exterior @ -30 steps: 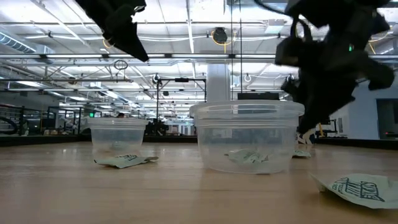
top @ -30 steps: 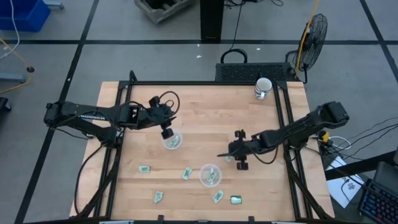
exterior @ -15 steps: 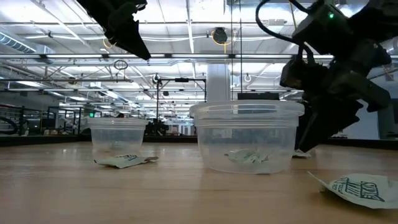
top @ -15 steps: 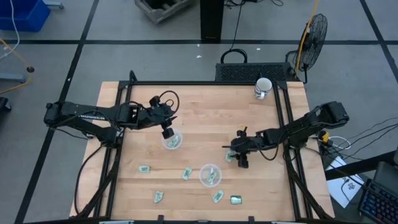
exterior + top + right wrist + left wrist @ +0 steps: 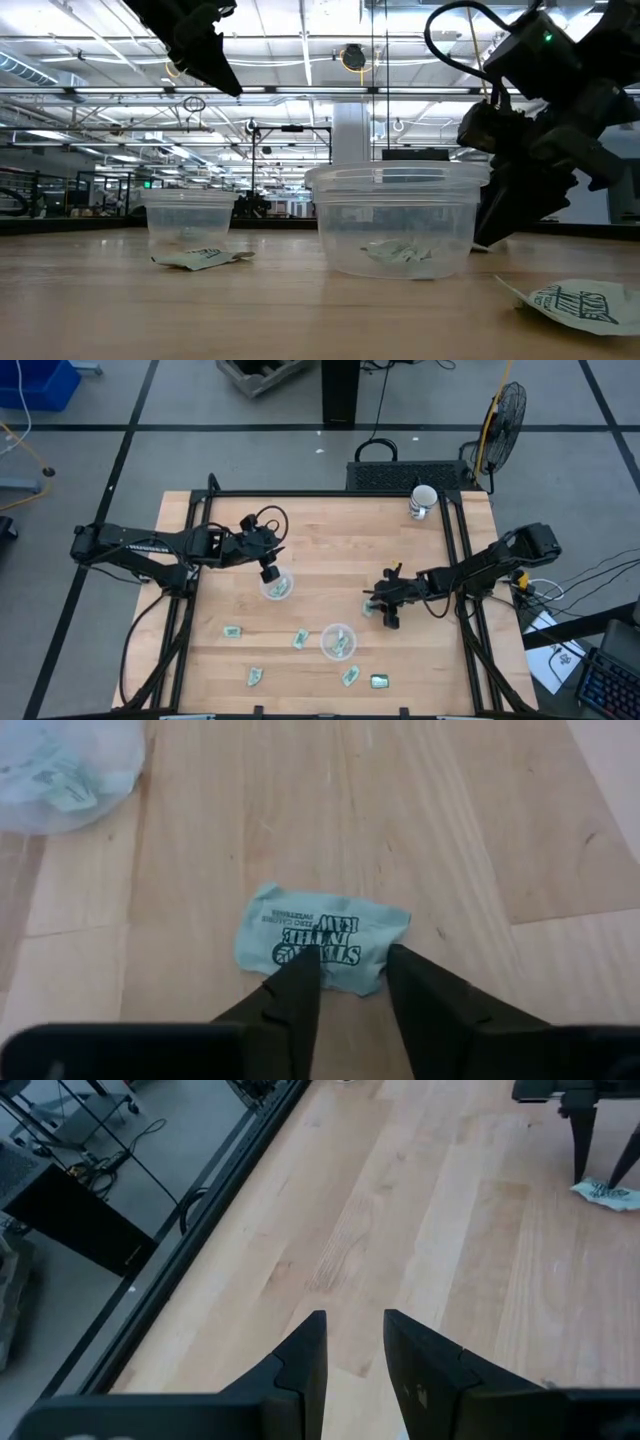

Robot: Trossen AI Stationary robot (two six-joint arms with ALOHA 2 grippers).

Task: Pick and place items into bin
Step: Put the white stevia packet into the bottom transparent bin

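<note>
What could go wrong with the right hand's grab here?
1. The packet lies flat on the table, and the right hand has its fingers only at the packet's near edge, so it may slide away or get pinched by a corner and drop.
2. The fingertips may scrape the wood.
</note>
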